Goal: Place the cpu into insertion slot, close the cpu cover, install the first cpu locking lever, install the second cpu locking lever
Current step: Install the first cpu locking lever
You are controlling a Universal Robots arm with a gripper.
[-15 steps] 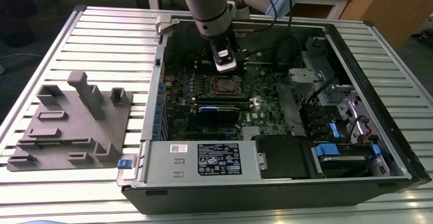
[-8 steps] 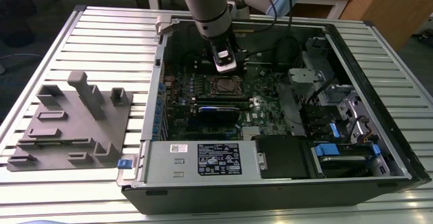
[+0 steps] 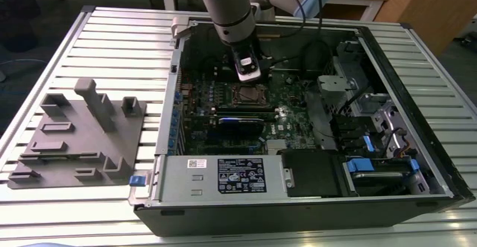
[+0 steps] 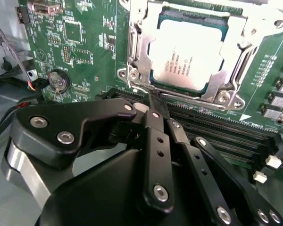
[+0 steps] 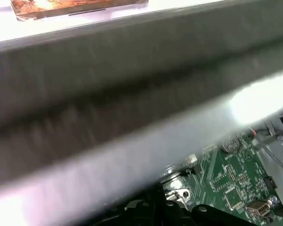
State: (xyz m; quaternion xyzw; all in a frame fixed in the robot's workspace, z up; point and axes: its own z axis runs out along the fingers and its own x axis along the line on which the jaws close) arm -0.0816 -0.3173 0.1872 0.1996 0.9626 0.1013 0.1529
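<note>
exterior view: arm reaches down into the open computer case (image 3: 417,163) on the slatted table (image 3: 111,34); gripper (image 3: 248,75) hangs just beside the insertion slot (image 3: 248,94), on its far side. Green motherboard (image 3: 216,124) around it. Grey fixture block (image 3: 78,135) lies on the table at the exterior view's left, well apart.

second wrist view: cpu (image 4: 187,56) sits flat in the socket, pale top showing through the window of the cpu cover (image 4: 236,89), which lies down over it. Gripper (image 4: 154,104) fingers pressed together, nothing visibly between them, tips at the socket's near rim by a thin wire lever (image 4: 144,89). Coin battery (image 4: 58,80) off to the side.

first wrist view: mostly blurred grey case wall (image 5: 132,94); a patch of green board and a metal socket corner (image 5: 177,193) past it.

step judgement: chip seated, cover down; work looks to be at a locking lever. Doing it well: keep tips on the wire only, push low along the rim, don't scrape board or memory slots (image 4: 217,127).

view difference: exterior gives the arm's place in the case; second wrist gives chip seating and tip contact, too small to tell outside.
</note>
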